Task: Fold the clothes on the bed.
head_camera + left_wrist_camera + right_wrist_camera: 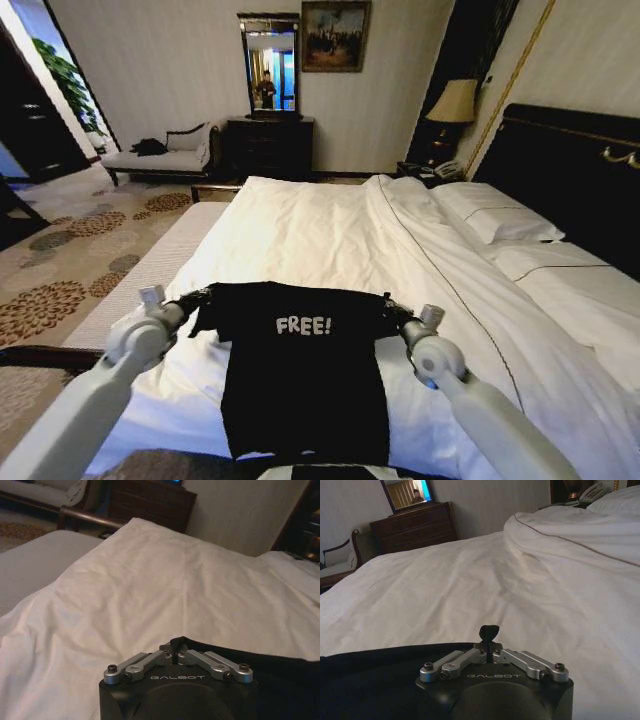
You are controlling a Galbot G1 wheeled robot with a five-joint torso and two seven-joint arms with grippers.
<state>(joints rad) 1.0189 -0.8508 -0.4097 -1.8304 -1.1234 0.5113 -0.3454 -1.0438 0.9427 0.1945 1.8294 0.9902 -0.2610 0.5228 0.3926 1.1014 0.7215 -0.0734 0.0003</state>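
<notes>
One black T-shirt (304, 380) w/ white "FREE!" lettering is held up over the near end of one bed (330, 230), above its white duvet (300, 240). Two grippers, one at each shoulder of the shirt. Left gripper (175, 654) pinched closed on the shirt's edge. Right gripper (489, 645) likewise pressed together on a fold of black cloth. Two pillows (500, 222) lie near the dark headboard (570, 170).

Black T-shirt (305, 375) stretched between grippers, upper part held above bed (330, 235), "FREE!" facing up. Left gripper (199, 298) at left shoulder, right gripper (392, 312) at right shoulder, both touching fabric.
</notes>
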